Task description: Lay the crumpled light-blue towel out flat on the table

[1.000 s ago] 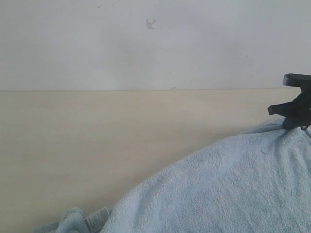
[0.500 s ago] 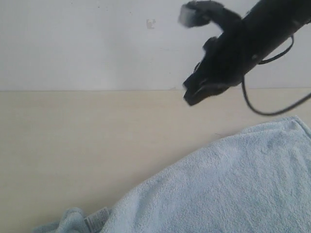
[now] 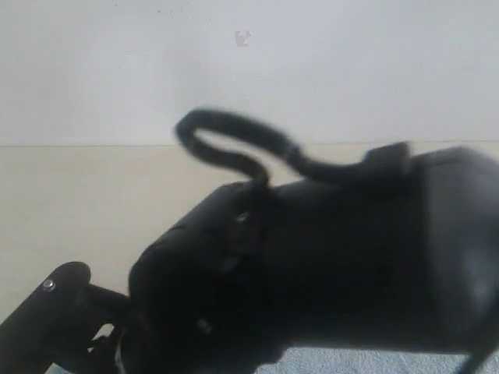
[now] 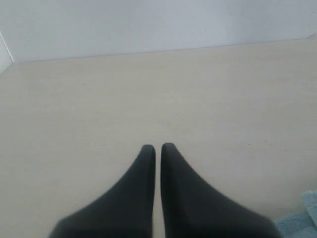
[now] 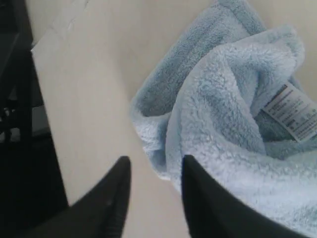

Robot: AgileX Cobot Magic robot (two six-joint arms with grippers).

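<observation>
The light-blue towel (image 5: pixel 223 89) lies crumpled and folded over itself on the pale wood table (image 5: pixel 89 99), its white label (image 5: pixel 293 112) facing up. My right gripper (image 5: pixel 153 163) is open just above the towel's bunched edge, one finger over bare table and the other over the terry. In the exterior view the right arm (image 3: pixel 327 265) hides nearly all of the towel; only a strip (image 3: pixel 374 363) shows at the bottom. My left gripper (image 4: pixel 157 148) is shut on nothing above bare table (image 4: pixel 148 89), with a towel corner (image 4: pixel 303 218) off to its side.
A black part of the robot stands beside the right gripper. A white wall (image 3: pixel 249 70) stands behind the table. A black cable loop (image 3: pixel 226 144) rises off the right arm.
The right arm has swung from the right edge of the exterior view across and down toward the lower left. It now covers the towel that was in plain sight.
</observation>
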